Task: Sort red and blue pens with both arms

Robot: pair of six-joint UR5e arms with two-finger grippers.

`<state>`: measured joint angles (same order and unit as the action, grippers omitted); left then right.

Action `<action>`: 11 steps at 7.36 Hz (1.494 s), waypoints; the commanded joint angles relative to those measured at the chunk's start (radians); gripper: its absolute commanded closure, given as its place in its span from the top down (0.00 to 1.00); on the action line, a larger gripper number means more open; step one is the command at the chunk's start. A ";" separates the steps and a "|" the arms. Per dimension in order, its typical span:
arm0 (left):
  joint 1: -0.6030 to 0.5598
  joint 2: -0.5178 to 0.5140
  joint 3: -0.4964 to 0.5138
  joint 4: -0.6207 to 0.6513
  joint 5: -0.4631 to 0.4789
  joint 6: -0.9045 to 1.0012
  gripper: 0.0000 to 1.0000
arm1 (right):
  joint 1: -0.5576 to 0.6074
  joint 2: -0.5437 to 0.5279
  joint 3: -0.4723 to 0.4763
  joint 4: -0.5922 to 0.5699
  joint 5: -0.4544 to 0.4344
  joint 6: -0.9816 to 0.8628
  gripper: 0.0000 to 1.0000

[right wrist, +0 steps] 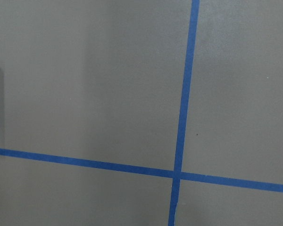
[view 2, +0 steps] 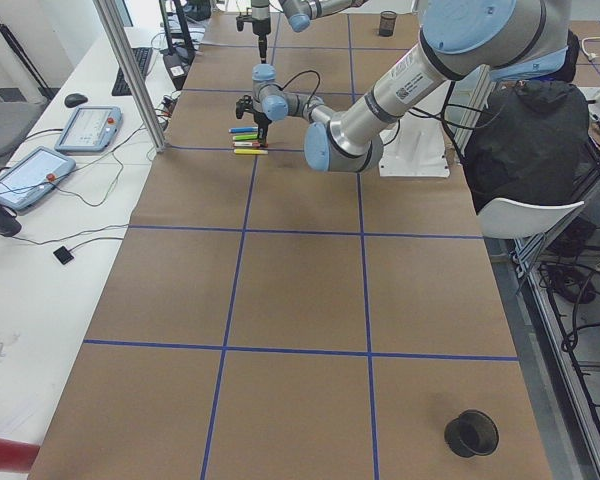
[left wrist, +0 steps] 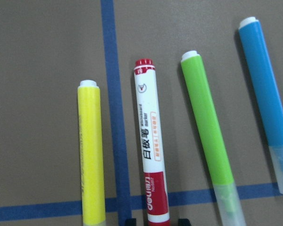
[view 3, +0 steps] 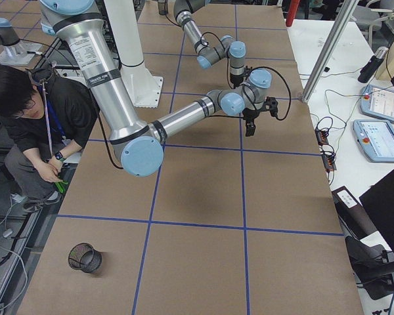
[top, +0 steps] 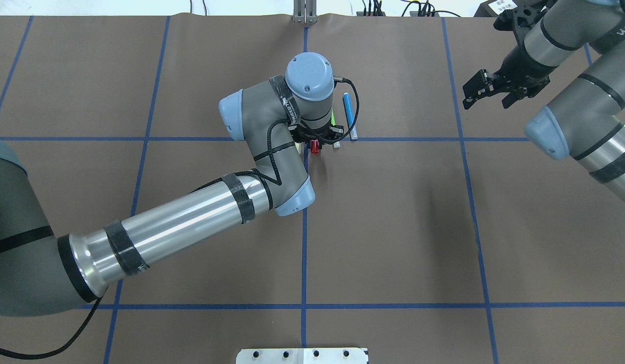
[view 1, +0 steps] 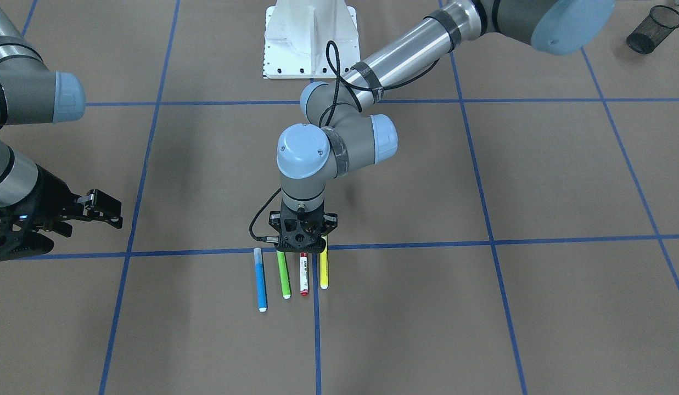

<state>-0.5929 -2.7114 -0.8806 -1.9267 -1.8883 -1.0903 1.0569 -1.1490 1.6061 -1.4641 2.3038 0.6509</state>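
Far left, the right gripper hangs above the table, jaws apart, gripping nothing. Next, the blue pen lies flat beside the green pen. Then the left gripper sits low over the red marker, fingers spread either side of its cap.

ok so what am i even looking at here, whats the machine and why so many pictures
It is a two-armed robot at a brown table marked with blue tape. Four pictures come from fixed cameras: facing the robot, above and behind it, and at each table end. The two close-ups come from wrist cameras. Four pens lie side by side: a blue pen, a green pen, a red marker and a yellow pen. The left gripper is open, low over the red marker, a tip on each side. The right gripper hangs open, holding nothing.
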 commanded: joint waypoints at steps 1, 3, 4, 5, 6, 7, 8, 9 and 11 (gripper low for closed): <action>0.002 -0.001 -0.001 0.000 0.000 0.001 0.03 | 0.000 0.000 0.000 0.001 0.000 -0.001 1.00; -0.001 -0.001 -0.020 0.005 -0.002 -0.005 0.00 | 0.000 0.002 0.000 0.001 0.000 -0.001 1.00; -0.004 -0.001 -0.040 0.012 -0.002 -0.054 0.00 | 0.000 0.002 0.000 0.001 0.000 -0.001 1.00; -0.014 0.001 -0.053 0.037 -0.005 -0.094 0.00 | 0.000 0.003 0.000 0.001 0.000 -0.001 1.00; -0.028 0.007 -0.089 0.067 -0.005 -0.121 0.00 | 0.000 0.008 0.000 0.001 0.000 -0.001 1.00; -0.048 0.022 -0.127 0.069 -0.009 -0.211 0.00 | 0.000 0.014 0.000 0.001 0.000 -0.001 1.00; -0.057 0.062 -0.167 0.069 -0.012 -0.245 0.00 | 0.000 0.017 -0.002 -0.001 0.000 -0.001 1.00; -0.061 0.114 -0.216 0.069 -0.012 -0.252 0.00 | 0.000 0.017 0.000 0.001 0.000 -0.001 1.00; -0.097 0.209 -0.291 0.069 -0.015 -0.254 0.00 | -0.002 0.018 -0.002 0.014 0.002 -0.001 1.00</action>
<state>-0.6638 -2.5625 -1.1238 -1.8579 -1.9005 -1.3408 1.0565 -1.1314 1.6056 -1.4604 2.3051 0.6504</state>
